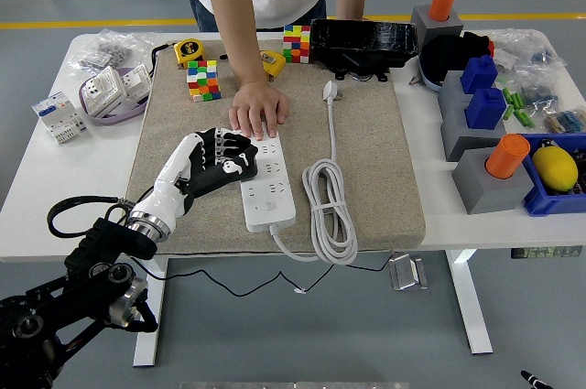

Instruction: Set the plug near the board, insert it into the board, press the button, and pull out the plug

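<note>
My left hand point(218, 158), fingers curled and holding nothing, sits at the left edge of the flat white plastic board point(266, 186); the plug point(330, 90) lies well apart on the coarse mat point(375, 160).

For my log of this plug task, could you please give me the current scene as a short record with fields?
power strip: white, lying on the mat, nothing plugged in
plug: on the mat, right of the strip, unheld, its cable coiled
left hand: at the strip's left edge, fingers curled, holding nothing
right hand: out of view
person's hand: flat on the strip's far end
mat: tan, on the white table
</note>
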Tool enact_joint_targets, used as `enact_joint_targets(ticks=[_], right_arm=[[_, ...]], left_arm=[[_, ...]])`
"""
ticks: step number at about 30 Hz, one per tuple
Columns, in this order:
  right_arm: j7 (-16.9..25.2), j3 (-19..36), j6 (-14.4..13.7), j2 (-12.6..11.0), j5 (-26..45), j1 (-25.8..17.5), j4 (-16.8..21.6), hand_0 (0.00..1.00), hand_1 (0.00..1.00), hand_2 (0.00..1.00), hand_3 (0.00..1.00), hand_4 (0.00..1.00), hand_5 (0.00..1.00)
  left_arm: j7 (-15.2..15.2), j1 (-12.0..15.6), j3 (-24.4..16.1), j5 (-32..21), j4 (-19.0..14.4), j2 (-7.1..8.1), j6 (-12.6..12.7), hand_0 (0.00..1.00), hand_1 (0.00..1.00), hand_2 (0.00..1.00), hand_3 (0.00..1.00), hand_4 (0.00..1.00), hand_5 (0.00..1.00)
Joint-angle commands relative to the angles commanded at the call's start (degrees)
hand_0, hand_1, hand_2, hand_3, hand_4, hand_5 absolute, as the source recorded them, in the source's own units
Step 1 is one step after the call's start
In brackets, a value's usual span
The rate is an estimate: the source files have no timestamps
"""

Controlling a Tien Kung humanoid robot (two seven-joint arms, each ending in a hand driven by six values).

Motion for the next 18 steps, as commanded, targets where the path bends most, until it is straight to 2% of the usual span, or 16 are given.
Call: enact_joint_targets(ticks=[4, 5, 6, 8, 10, 11, 16, 17, 18], right_arm=[[0.0, -0.1, 0.0, -0.1, 0.0, 0.0, 0.0, 0.610, 0.640, 0.653, 0.553, 0.949, 0.492], [0.0, -0.1, 0.0, -0.1, 0.0, 0.0, 0.0, 0.609, 0.640, 0.653, 0.553, 0.949, 0.493], [0.0, -0.1, 0.0, -0.1, 0.0, 0.0, 0.1, 0.609, 0.640, 0.653, 0.553, 0.949, 0.493], [0.0, -0.1, 0.0, -0.2, 0.0, 0.0, 0.1, 0.609, 0.640, 0.653, 0.553, 0.949, 0.493], [0.0, 0.0, 0.0, -0.2, -0.1, -0.1, 0.1, 0.609, 0.640, 0.653, 0.553, 0.949, 0.493], [0.0, 0.0, 0.0, -0.2, -0.1, -0.2, 0.1, 0.608, 0.640, 0.653, 0.553, 0.950, 0.492], [0.0, 0.2, 0.0, -0.1, -0.1, -0.3, 0.1, 0.608, 0.640, 0.653, 0.553, 0.950, 0.492], [0.0, 0.2, 0.0, -0.1, -0.2, -0.3, 0.1, 0.608, 0.640, 0.653, 0.553, 0.950, 0.493], [0.0, 0.3, 0.0, 0.0, -0.2, -0.3, 0.1, 0.608, 0.640, 0.653, 0.553, 0.950, 0.493]], left_arm=[[0.2, 0.0, 0.1, 0.8, -0.3, 0.36, -0.2, 0.506, 0.592, 0.558, 0.533, 0.766, 0.299], [0.3, -0.1, 0.1, 1.2, -0.4, 0.50, -0.2, 0.457, 0.571, 0.550, 0.541, 0.766, 0.300], [0.4, -0.1, 0.0, 2.5, -0.7, 0.83, -0.2, 0.457, 0.571, 0.550, 0.541, 0.766, 0.300], [1.9, -0.1, -0.4, 6.5, -1.4, 1.47, -1.0, 0.457, 0.571, 0.550, 0.541, 0.766, 0.300], [5.0, -0.2, -0.9, 10.7, -2.7, 2.23, -3.0, 0.457, 0.571, 0.550, 0.541, 0.766, 0.300], [7.1, -0.3, -1.1, 13.3, -3.4, 2.63, -4.3, 0.239, 0.265, 0.412, 0.637, 0.680, 0.102], [18.1, -1.2, -0.4, 25.6, -6.4, 3.64, -11.2, 0.239, 0.265, 0.412, 0.637, 0.680, 0.102], [19.9, -1.3, -0.2, 27.8, -6.8, 3.59, -12.4, 0.129, 0.090, 0.188, 0.736, 0.729, 0.002], [21.5, -1.3, 0.0, 30.1, -7.1, 3.52, -13.2, 0.129, 0.090, 0.188, 0.736, 0.729, 0.002]])
